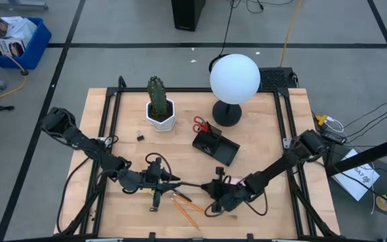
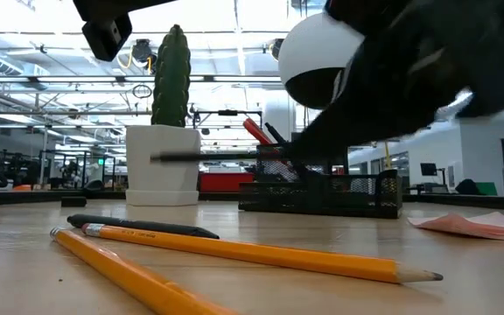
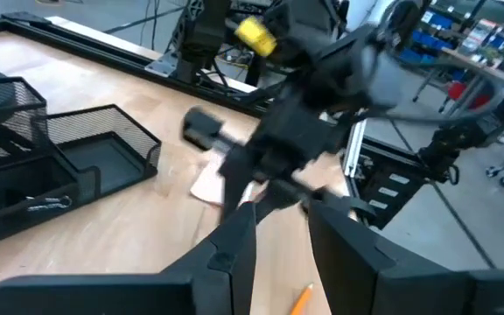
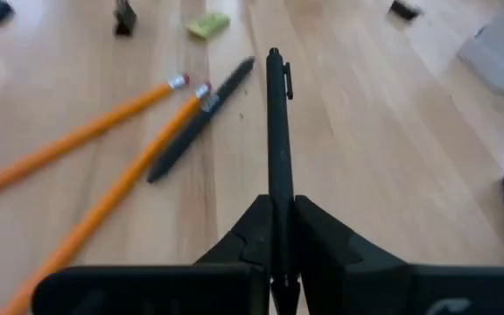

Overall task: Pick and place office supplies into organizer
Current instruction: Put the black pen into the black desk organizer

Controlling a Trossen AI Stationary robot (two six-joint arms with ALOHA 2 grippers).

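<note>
now the right gripper (image 4: 274, 229) is clamped on a slim black pen (image 4: 276, 131), lifted level; left gripper (image 3: 278, 229) part open, empty. carry it toward two o'clock, tip into the black mesh organizer (image 1: 215, 145).

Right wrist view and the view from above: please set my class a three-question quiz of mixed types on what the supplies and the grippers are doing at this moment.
1. True or false: the right gripper is shut on a black pen, held above the table, with the left gripper near the pen's other end.
2. How many orange pencils lie on the table? A) one B) two C) four
3. Fill in: the red-handled scissors stand in the black ____.

Key: 1 true; 2 B; 3 organizer.
</note>
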